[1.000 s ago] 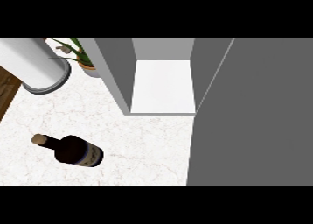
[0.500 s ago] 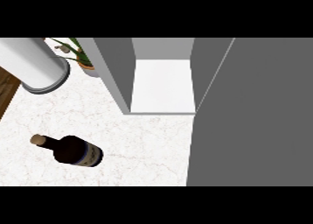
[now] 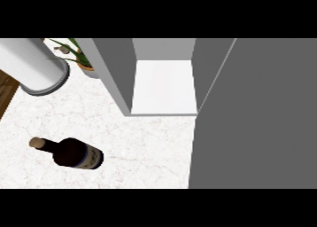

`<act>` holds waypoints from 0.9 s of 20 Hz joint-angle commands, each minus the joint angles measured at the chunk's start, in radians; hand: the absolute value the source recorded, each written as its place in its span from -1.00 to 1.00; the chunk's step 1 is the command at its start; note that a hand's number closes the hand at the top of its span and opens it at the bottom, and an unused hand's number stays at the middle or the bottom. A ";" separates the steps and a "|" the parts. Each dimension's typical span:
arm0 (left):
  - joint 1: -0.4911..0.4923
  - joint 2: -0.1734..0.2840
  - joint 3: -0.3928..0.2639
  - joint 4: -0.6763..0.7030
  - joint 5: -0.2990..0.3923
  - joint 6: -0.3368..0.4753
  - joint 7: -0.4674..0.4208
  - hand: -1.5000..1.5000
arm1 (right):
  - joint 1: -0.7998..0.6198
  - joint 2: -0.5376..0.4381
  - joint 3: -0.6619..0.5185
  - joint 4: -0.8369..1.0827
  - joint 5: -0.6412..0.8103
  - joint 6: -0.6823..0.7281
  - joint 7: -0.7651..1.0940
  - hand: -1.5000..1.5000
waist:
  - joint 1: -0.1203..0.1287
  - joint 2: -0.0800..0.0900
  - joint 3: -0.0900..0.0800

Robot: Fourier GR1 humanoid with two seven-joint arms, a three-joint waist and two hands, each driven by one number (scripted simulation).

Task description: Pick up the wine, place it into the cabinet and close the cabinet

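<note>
Zero robot hand shows in the head view, so neither one's state can be told. One wine bottle [image 3: 75,153], dark glass with a cork stopper and a blue-banded label, lower left of the frame, on the white marbled surface [image 3: 148,142], neck toward the left edge. One cabinet [image 3: 162,84], upper centre, standing open with a white shelf floor; its grey door [image 3: 265,115] fills the right side. One white cylinder [image 3: 27,64], upper left. One potted plant [image 3: 79,55], just beside the cabinet's left wall.

Bright, even light; perhaps faint shadows
</note>
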 commanded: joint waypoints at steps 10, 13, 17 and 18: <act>0.130 -0.042 -0.028 0.322 0.059 -0.059 -0.393 -1.00 | 0.096 -0.010 -0.079 -0.131 -0.122 0.067 -0.014 -1.00 | 0.002 0.002 0.000; 0.173 -0.042 -0.079 0.371 0.107 -0.078 -0.455 -1.00 | 0.186 -0.027 -0.080 -0.153 -0.139 0.121 -0.072 -1.00 | -0.004 0.000 0.001; 0.122 -0.042 -0.118 0.558 0.146 -0.120 -0.598 -1.00 | 0.080 -0.013 -0.128 -0.116 -0.185 0.108 -0.018 -1.00 | 0.002 0.005 0.000; 0.115 -0.042 -0.111 0.563 0.159 -0.136 -0.581 -1.00 | 0.089 0.007 -0.059 -0.113 -0.122 0.095 -0.004 -1.00 | 0.002 0.004 0.000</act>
